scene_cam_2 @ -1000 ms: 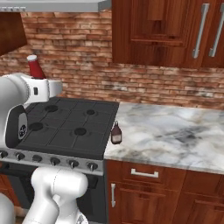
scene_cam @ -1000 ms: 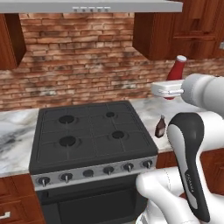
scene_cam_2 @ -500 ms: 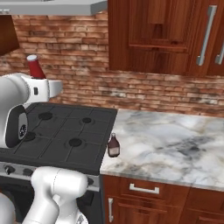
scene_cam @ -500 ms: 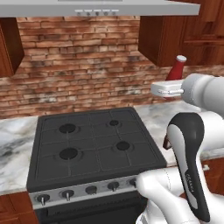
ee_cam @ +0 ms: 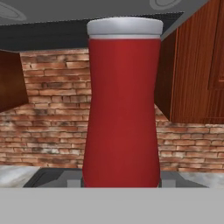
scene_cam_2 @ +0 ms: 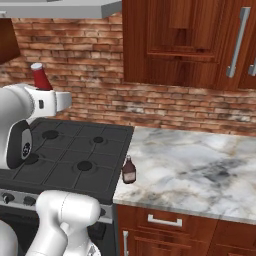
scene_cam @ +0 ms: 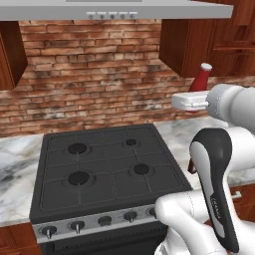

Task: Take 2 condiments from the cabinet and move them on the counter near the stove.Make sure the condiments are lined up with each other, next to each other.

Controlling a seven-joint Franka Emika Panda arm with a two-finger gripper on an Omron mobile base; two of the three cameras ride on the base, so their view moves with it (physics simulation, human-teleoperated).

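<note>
My end effector (scene_cam: 195, 102) holds the slim red bottle (ee_cam: 121, 105) upright, gripped low, above the stove's (scene_cam: 107, 172) right side. It looks light, rigid and smooth, perhaps slippery. The maroon bottle (scene_cam_2: 128, 170) stands on the tabletop's (scene_cam_2: 200, 170) left edge, beside the stove.

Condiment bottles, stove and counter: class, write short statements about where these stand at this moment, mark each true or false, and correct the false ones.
1. The gripper holds the red bottle above the stove. True.
2. The maroon bottle stands on the marble counter beside the stove's edge. True.
3. The red bottle's cap is black. False: it is white.
4. The two bottles stand side by side on the counter. False: the red one is in the air.
5. A pot sits on a burner. False: the burners are bare.
</note>
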